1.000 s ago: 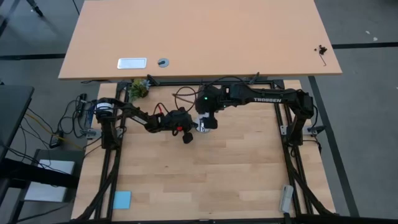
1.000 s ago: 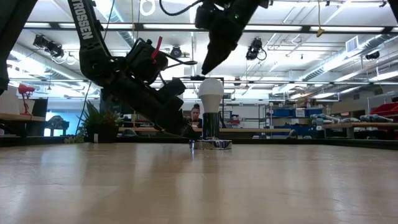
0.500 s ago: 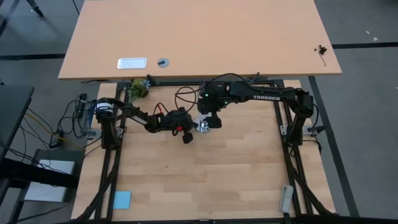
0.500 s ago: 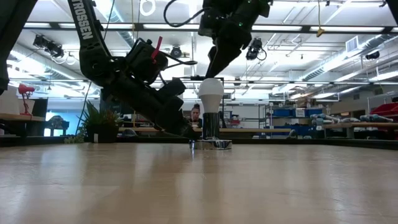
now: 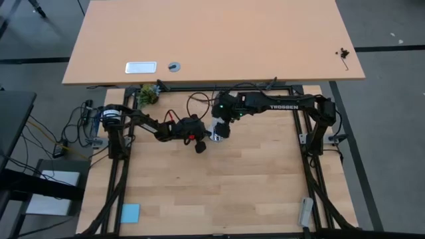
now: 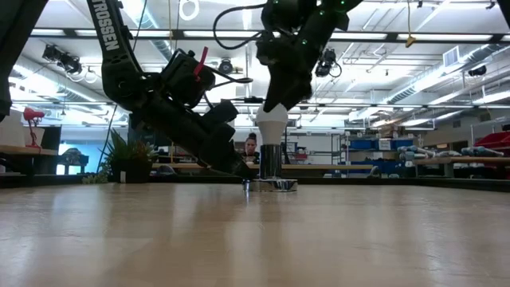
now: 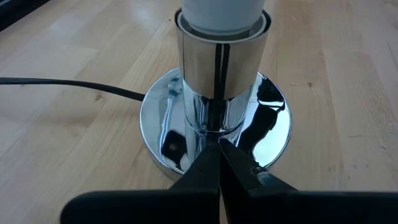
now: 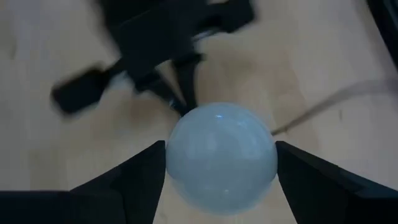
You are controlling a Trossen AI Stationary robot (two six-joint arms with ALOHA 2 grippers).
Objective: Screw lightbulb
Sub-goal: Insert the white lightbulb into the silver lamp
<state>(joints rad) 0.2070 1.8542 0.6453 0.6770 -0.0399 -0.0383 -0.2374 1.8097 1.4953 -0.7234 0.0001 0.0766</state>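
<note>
Inside chrome socket (image 7: 221, 68), lightbulb (image 8: 221, 158); right hand (image 8: 221, 168) apart around it, left hand (image 7: 219, 171) together.

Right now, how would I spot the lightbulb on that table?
Look near the back middle of the wooden table, where the two dark arms meet. The lightbulb stands upright in a shiny chrome socket on a round base; it is the only white, rounded thing there.

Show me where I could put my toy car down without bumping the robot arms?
The wide bare wood of the table in front of both arms, between the blue square and the grey object, is free. It is crowded at the back middle, where the left gripper, right gripper, lightbulb, socket and cord bunch together.
</note>
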